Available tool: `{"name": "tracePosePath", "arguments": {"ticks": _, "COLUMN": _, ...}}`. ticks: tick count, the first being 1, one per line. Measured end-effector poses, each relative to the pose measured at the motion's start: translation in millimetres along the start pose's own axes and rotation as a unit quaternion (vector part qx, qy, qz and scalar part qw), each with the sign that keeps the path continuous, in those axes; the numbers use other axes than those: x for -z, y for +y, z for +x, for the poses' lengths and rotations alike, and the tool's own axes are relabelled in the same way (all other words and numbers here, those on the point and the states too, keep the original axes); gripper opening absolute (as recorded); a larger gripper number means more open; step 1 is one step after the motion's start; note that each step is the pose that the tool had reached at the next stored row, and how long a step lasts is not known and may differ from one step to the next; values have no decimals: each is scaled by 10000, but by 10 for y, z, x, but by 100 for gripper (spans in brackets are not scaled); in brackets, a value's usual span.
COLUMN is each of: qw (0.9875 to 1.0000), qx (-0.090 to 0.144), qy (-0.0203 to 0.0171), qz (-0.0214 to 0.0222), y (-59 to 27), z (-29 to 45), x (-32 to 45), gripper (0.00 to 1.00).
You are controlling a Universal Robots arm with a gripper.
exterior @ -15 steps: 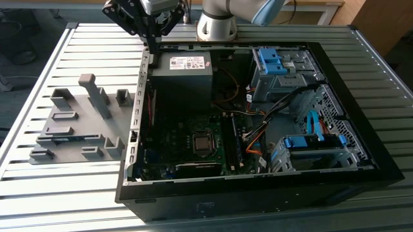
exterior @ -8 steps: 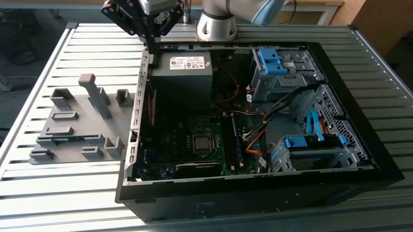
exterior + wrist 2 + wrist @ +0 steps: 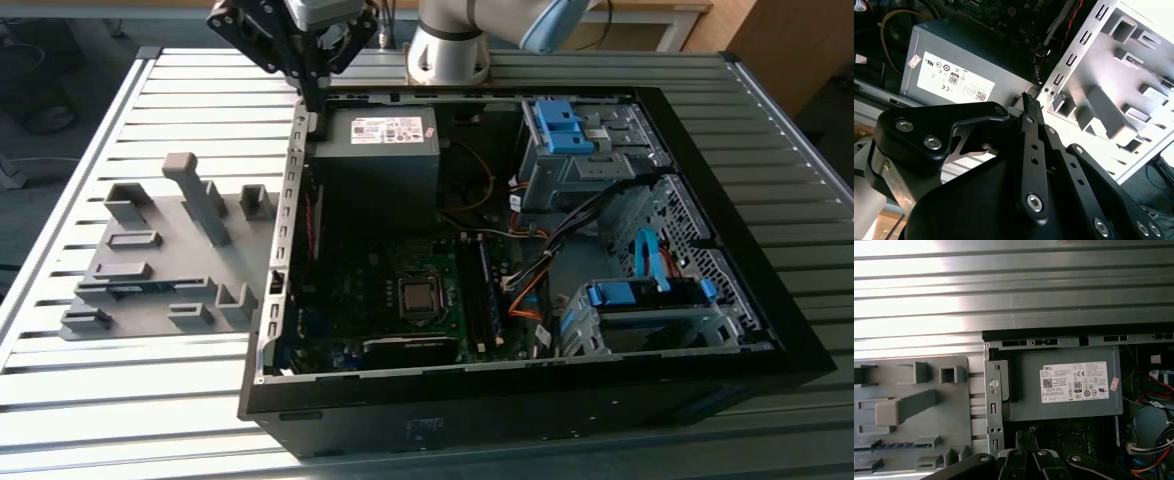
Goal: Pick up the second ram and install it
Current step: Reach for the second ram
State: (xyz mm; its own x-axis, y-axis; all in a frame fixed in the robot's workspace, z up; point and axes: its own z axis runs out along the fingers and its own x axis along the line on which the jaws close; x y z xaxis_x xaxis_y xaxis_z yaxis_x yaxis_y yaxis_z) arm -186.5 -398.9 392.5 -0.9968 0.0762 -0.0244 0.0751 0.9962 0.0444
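Blue-green stick w/ a row of black chips: second ram (image 3: 138, 290). It stands on its long edge in a slot of the grey holder tray (image 3: 187, 265), which sits on the slatted metal table (image 3: 120, 400) at the exterior view's left of the open PC case (image 3: 534, 405).

Gripper (image 3: 1027, 96): black, fingers pressed together w/ nothing between them. It hangs over the case's rear edge, just above the grey power supply (image 3: 380, 150), well apart from the second ram.

Status, est.: reach phase, pick not yet begun.

Handling notes, est.:
- Part the fingers before going down over the slot.
- Line the jaws up square across the stick's long axis, approx. mid-length.
- Pinch the board faces lightly; it is thin and prob. flexes.
- Lift straight out so it doesn't bind on the holder walls.
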Motion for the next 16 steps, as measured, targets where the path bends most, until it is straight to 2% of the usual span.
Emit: {"name": "tracePosePath", "arguments": {"ticks": 16, "qw": 10000, "qx": 0, "qy": 0, "qz": 0, "y": -4, "z": 45, "x": -1, "gripper": 11}}
